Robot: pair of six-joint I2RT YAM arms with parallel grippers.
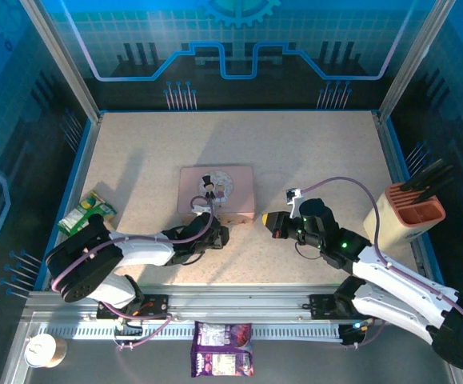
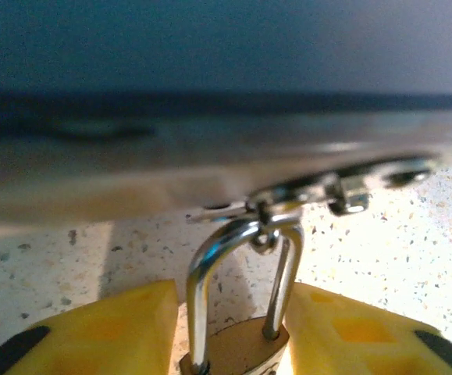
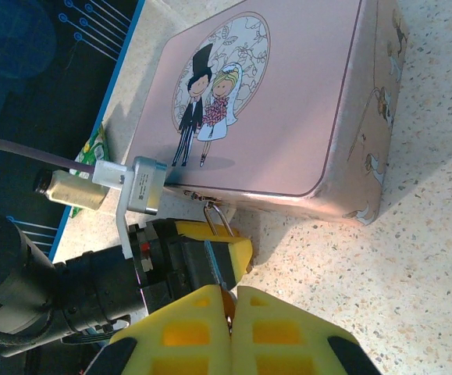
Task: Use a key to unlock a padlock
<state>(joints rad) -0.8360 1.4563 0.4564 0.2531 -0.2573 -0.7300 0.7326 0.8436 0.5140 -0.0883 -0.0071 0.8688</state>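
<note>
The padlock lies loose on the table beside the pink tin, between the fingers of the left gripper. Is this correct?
Not loose: the padlock hangs by its shackle from the latch of the pink tin, as the left wrist view shows. The left gripper does flank it.

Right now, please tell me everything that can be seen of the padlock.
The padlock has a small brass-looking body and a shiny silver shackle. Both shackle legs enter the body, so it looks locked. The shackle hangs through the latch of the pink tin. The left gripper has a yellow finger close on each side of the body.
</note>
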